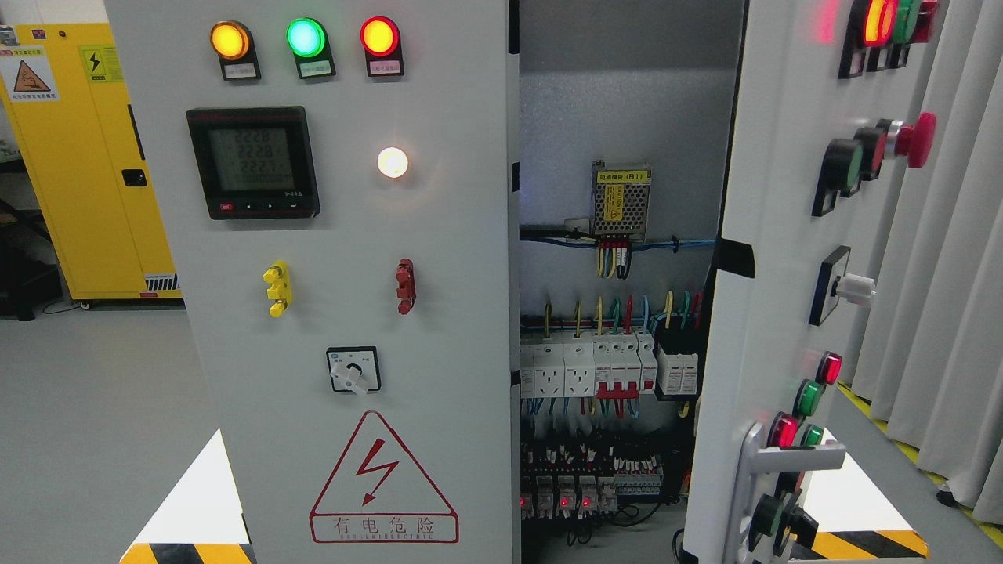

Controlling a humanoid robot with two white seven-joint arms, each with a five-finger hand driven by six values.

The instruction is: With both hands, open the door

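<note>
**Two doors, one open, and no hands to be seen**

Two doors make up the front of this big grey cabinet. The right door (783, 258) is swung out toward the camera, so its buttons face off to the side. The left door (345, 274) looks shut and flat. It has three round lights (305, 37) at the top, a small screen (253, 162) under them, and a red warning triangle (383, 479) near the bottom. Between the doors you can look inside at the wires and the row of white switches (607, 364).

Neither robot hand shows in the picture, so I cannot tell if the fingers are apart or together.

The right door looks done, or nearly. I think the left door is the job that is left. To do it well, a hand should come up slowly to the free edge of the left door, next to the gap. It should stay off the knob (353, 374), the lights and the screen. The silver handle (756, 478) on the right door is a good spot to hold if that door needs more swing. Pull gently and keep fingers away from the wires inside.
</note>
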